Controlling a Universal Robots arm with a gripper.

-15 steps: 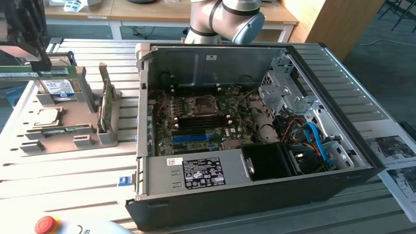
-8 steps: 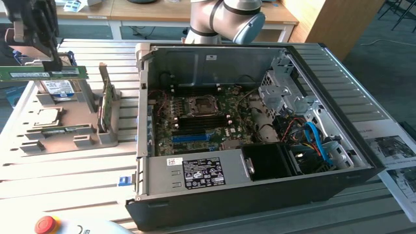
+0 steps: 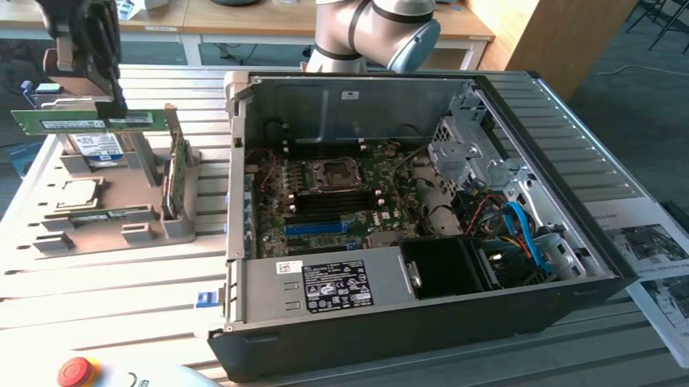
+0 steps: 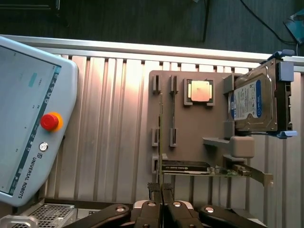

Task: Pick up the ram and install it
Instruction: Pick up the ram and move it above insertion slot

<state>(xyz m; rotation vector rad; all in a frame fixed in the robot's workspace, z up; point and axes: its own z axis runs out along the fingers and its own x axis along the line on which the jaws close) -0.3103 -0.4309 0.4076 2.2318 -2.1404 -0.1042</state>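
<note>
The ram (image 3: 67, 122) is a long, thin green board with small dark chips. It hangs level and on edge, pinched a little off its middle by the gripper (image 3: 110, 111), above the grey holder (image 3: 108, 235) at the exterior view's left.

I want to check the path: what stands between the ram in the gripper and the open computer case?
In the exterior view, an upright expansion card on the grey tray stands between the ram and the computer case.
</note>
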